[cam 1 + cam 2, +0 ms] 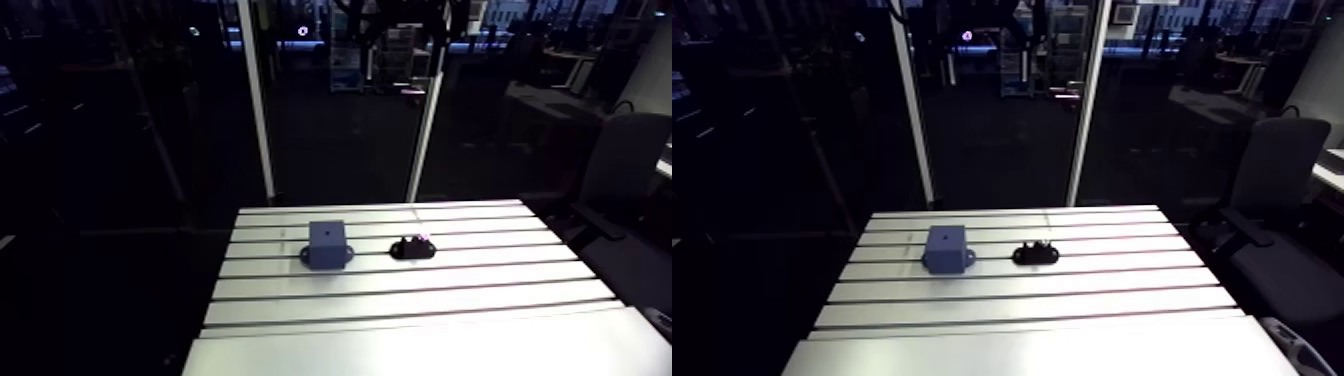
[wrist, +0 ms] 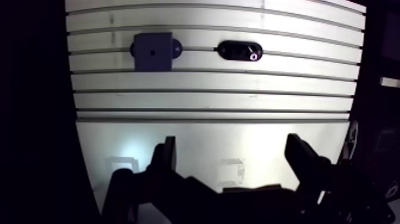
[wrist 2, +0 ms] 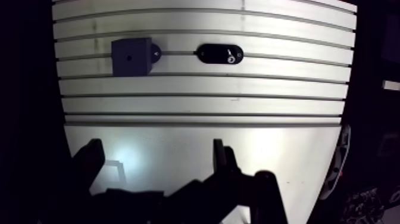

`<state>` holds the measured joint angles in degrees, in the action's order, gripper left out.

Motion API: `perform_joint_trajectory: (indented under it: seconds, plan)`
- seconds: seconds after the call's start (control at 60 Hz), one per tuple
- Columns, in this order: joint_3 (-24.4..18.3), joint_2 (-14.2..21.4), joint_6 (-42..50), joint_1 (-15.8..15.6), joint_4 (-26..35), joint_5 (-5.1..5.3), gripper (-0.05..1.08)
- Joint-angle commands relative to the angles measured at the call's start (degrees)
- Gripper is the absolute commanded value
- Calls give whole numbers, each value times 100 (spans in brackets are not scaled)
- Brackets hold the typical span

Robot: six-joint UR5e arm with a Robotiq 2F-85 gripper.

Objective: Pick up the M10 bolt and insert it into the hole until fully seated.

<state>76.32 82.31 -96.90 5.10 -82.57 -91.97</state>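
Observation:
A blue-grey block [image 1: 327,243] with a small hole in its top face and mounting ears stands on the slotted table [image 1: 400,300]. Beside it lies a black oval holder [image 1: 412,247] with the bolt's bright head [image 2: 254,56] showing at one end. In the wrist view the block [image 2: 152,51] and the holder [image 2: 239,50] lie far ahead of my gripper [image 2: 233,156]. The two dark fingers [image 2: 305,156] stand wide apart above the smooth near part of the table with nothing between them. The gripper shows dark at the top edge of the arm view.
Two white upright posts [image 1: 257,100] rise behind the table's far edge. An office chair [image 1: 1272,200] stands off the table's right side. The table's near part is a smooth plate [image 2: 208,143] without slots.

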Motion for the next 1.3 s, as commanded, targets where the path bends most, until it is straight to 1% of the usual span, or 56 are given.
perform_joint_trajectory:
  seconds: [0.017,0.733,0.75,0.767,0.783,0.883,0.933,0.95,0.967,0.983,1.0,1.017,1.05,1.067,1.083,1.1,1.117,1.133,1.15,1.167,1.183,1.3]
  plan:
    - [-79,-1,61,-53,0,316,1]
    - [-96,9,101,-44,-25,308,1]
    - [-96,9,165,-37,-49,278,1]
    - [-96,9,165,-37,-49,278,1]
    - [-96,9,234,-36,-52,228,1]
    - [-112,26,351,-18,-62,202,1]
    - [-122,26,352,-10,-62,154,1]
    - [-122,26,352,-10,-62,154,1]
    - [-123,26,352,-17,-62,105,1]
    - [-123,26,352,-17,-62,105,1]
    - [-115,19,352,-10,-62,53,1]
    - [-115,19,352,-10,-62,53,1]
    - [-83,9,359,-18,-61,-85,1]
    - [-83,9,359,-18,-61,-85,1]
    - [-64,1,360,-18,-62,-147,1]
    - [-64,1,360,-18,-62,-147,1]
    - [-47,-7,360,-18,-54,-202,1]
    - [-47,-7,360,-18,-54,-202,1]
    - [-37,-9,360,-25,-53,-232,1]
    - [-37,-9,360,-25,-53,-232,1]
    - [-13,-16,368,-34,-53,-259,1]
    - [67,-34,385,-35,-60,-265,1]
